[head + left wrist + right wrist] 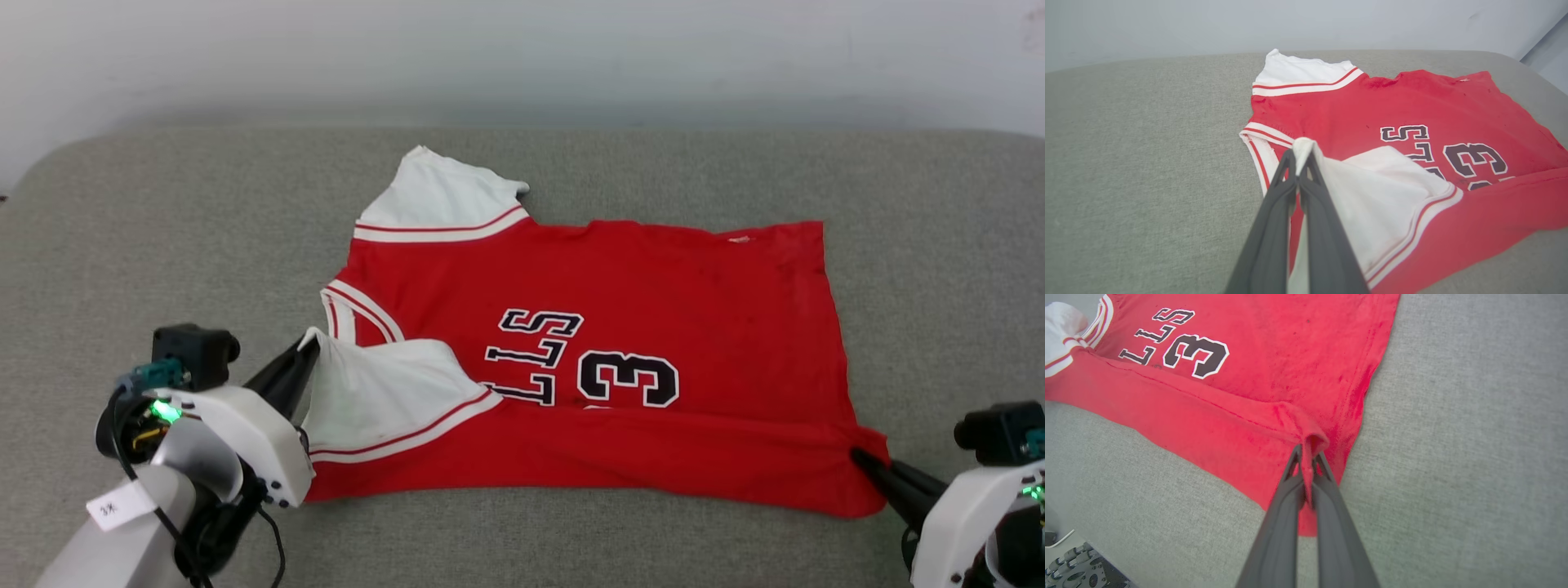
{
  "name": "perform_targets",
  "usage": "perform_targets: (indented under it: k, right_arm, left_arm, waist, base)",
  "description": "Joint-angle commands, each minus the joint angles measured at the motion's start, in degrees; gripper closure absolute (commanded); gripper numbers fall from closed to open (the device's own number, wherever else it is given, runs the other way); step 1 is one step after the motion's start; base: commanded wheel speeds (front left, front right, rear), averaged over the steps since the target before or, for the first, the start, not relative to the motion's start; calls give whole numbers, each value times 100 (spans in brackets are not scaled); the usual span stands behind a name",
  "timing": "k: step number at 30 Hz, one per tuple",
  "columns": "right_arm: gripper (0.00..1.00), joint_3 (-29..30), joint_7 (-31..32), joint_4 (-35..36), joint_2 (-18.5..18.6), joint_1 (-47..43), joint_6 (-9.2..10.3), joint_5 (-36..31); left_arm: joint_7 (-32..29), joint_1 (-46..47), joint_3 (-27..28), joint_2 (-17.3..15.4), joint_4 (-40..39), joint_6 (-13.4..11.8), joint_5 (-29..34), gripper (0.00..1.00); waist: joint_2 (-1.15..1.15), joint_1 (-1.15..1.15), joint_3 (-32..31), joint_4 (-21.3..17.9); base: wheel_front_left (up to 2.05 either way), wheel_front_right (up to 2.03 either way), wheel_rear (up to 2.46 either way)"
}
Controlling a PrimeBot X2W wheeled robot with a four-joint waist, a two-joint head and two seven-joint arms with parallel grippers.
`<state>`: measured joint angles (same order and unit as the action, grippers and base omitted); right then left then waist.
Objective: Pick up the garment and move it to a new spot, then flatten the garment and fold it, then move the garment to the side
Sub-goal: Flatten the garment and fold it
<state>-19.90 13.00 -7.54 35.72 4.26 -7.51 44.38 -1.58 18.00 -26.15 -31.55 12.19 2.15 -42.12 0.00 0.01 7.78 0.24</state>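
Note:
The garment (653, 302), a red jersey T-shirt with white sleeves and black letters and a "3", lies spread on the grey cushion, its near long edge folded over onto the chest. My left gripper (309, 341) is shut on the tip of the near white sleeve (1392, 183), which is pulled up off the shirt; in the left wrist view the gripper (1300, 157) pinches that white cloth. My right gripper (859, 456) is shut on the near hem corner, and the right wrist view shows the gripper (1307, 451) with red garment (1290, 355) cloth bunched between its fingers.
The grey cushion (163, 245) runs wide to the left, right and front of the shirt. A pale wall (522, 57) stands behind its far edge. The far white sleeve (441, 200) lies flat toward the back.

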Motion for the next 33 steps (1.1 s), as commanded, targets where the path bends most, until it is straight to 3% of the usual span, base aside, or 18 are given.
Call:
perform_targets:
  k: [1,11,22,23,24,25,33]
  right_arm:
    - [100,-38,10,-53,-24,223,5,17]
    - [100,-285,-71,-606,-79,1028,6,-35]
    - [100,-630,-86,-1188,-208,1286,6,-41]
    - [89,-623,-84,-1210,-224,1279,6,-11]
    - [29,-596,-123,-1217,-239,1273,6,1]
    - [0,-567,-143,-1208,-245,1256,6,13]
    - [0,-279,-361,-1020,-177,955,6,19]
  left_arm:
    - [-23,242,-31,37,216,79,26,100]
    - [101,1068,-169,267,1587,351,26,100]
    - [356,1399,-567,581,2680,512,-51,100]
    - [370,1423,-606,590,2732,515,-61,99]
    - [389,1462,-642,588,2775,520,-55,22]
    - [446,1503,-674,583,2802,519,-34,0]
    - [289,1698,-1007,427,2752,530,-188,0]
  waist:
    - [0,-1,236,-96]
    - [0,-1,753,-157]
    - [0,-1,777,-88]
    - [0,-1,745,-73]
    - [0,-1,707,-57]
    - [0,-1,655,-37]
    - [0,-1,225,143]
  base:
    - [0,0,0]
    - [0,0,0]
    - [0,0,0]
    - [0,0,0]
    - [0,0,0]
    - [0,0,0]
    - [0,0,0]
